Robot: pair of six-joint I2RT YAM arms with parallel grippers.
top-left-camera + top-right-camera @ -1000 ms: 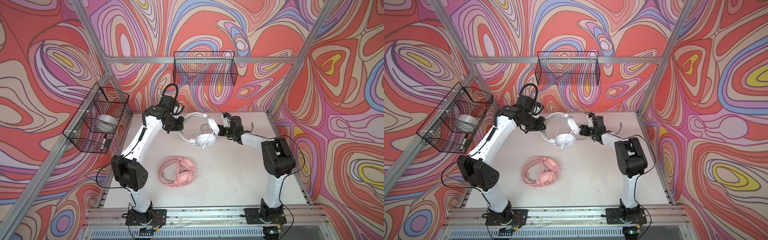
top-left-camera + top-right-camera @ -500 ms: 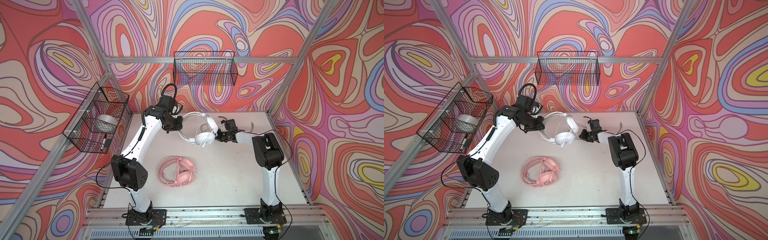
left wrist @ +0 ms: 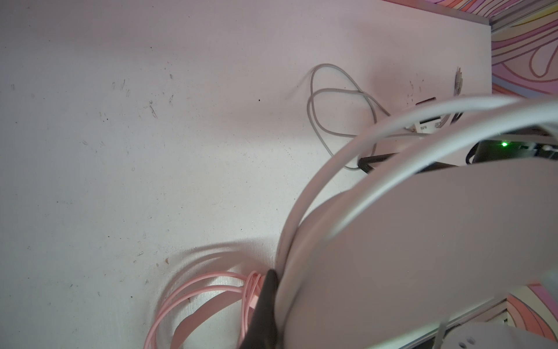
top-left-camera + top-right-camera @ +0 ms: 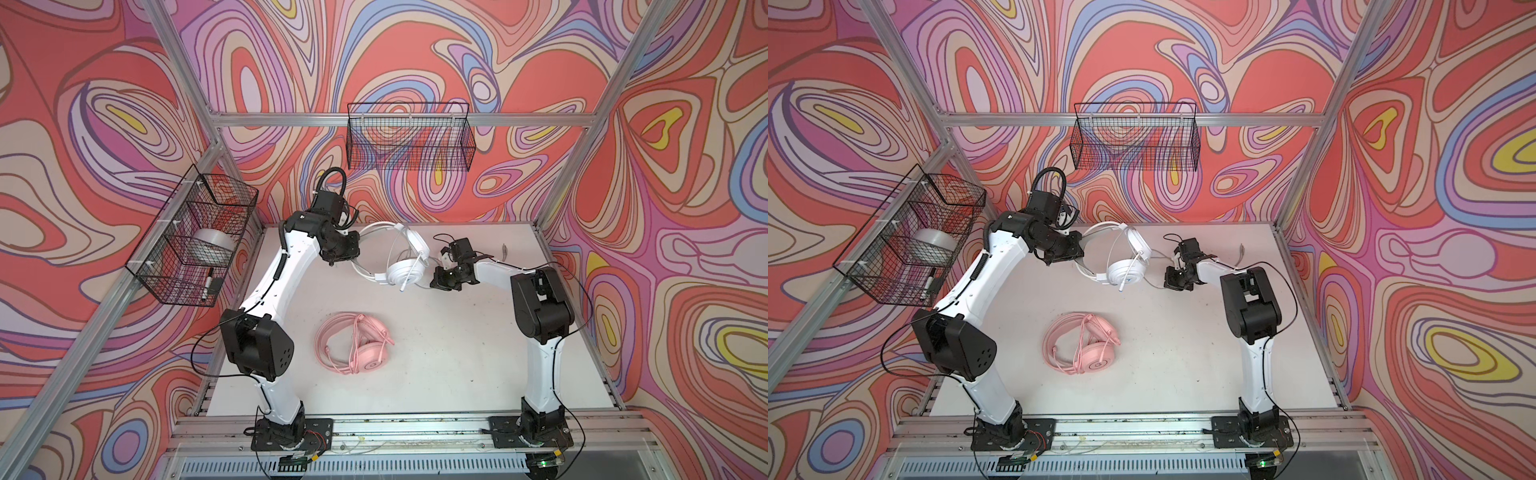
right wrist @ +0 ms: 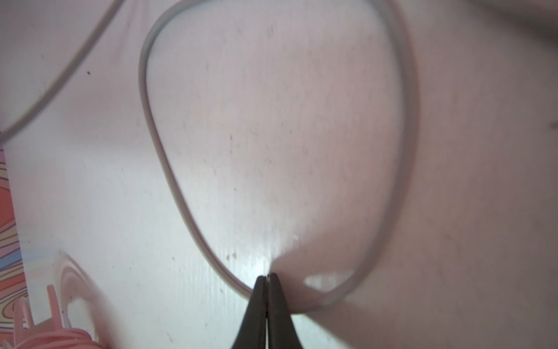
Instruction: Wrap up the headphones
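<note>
Nearest, low in the centre of both top views, the pink headset lies flat on the table with its cable looped about it. It looks done, so the white headset is the one in hand. That one hangs above the middle of the frame, its headband clamped in the closed left gripper. Just right of its earcup is the right gripper, its jaws pressed together at the bottom of the wrist view. The grey-white cable meets them on both sides, so it seems pinched there, though the blur leaves some doubt. To wrap well, I would carry that pinch around the headband in a wide arc under light tension, the left holding the band steady. Farther off, toward the upper right of the table, the plug end trails loose; mind it does not snag.
</note>
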